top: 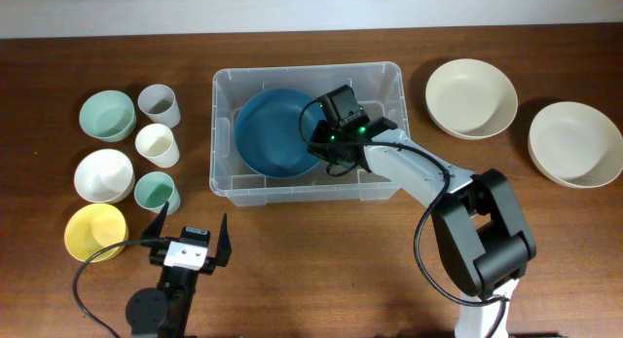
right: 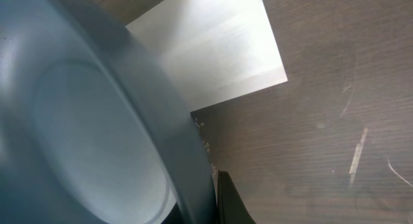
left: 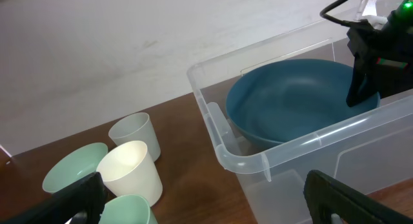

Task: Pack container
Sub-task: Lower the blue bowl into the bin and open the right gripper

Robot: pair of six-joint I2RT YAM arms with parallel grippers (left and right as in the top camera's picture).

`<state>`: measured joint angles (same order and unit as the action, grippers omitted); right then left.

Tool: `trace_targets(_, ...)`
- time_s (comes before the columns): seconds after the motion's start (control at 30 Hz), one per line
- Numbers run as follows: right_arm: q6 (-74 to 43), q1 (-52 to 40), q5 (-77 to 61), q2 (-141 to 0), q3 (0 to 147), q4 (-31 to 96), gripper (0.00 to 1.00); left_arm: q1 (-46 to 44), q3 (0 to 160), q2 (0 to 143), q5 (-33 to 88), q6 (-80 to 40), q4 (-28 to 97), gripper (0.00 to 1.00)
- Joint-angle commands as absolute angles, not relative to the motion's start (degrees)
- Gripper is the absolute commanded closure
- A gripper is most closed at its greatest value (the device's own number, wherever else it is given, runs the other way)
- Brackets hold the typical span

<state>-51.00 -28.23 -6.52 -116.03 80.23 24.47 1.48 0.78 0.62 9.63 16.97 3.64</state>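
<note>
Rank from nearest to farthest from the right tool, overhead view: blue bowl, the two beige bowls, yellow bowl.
1. blue bowl: inside the container, its rim at the right tool.
2. nearer beige bowl: just right of the container.
3. far beige bowl, right edge, and yellow bowl, lower left: too close to call.

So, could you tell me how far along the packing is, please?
Done: the blue bowl is inside the container. In hand: the right fingers are at its rim; grip unclear. Remaining: two cream bowls on one side, three bowls and three cups on the other, all outside.
</note>
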Motion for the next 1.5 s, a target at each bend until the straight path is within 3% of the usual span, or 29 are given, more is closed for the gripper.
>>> trace_targets(0.0, -51.53, -28.95, -7.51, -115.63, 81.43, 24.12, 0.96, 1.78, 0.54, 0.34, 10.07, 17.26, 3.73, 0.0)
trace_targets(0.53, -51.53, -30.04, -7.51, -115.66, 81.43, 26.87, 0.92, 1.78, 0.54, 0.34, 10.04, 17.26, 3.73, 0.0)
trace_targets(0.77, -51.53, -30.04, -7.62, -115.66, 81.43, 26.89, 0.56, 1.78, 0.54, 0.34, 10.07, 17.23, 3.73, 0.0)
trace_targets(1.47, -49.76, -30.04, -10.52, -115.44, 81.45, 26.81, 0.54, 1.78, 0.54, 0.34, 10.07, 17.23, 3.73, 0.0)
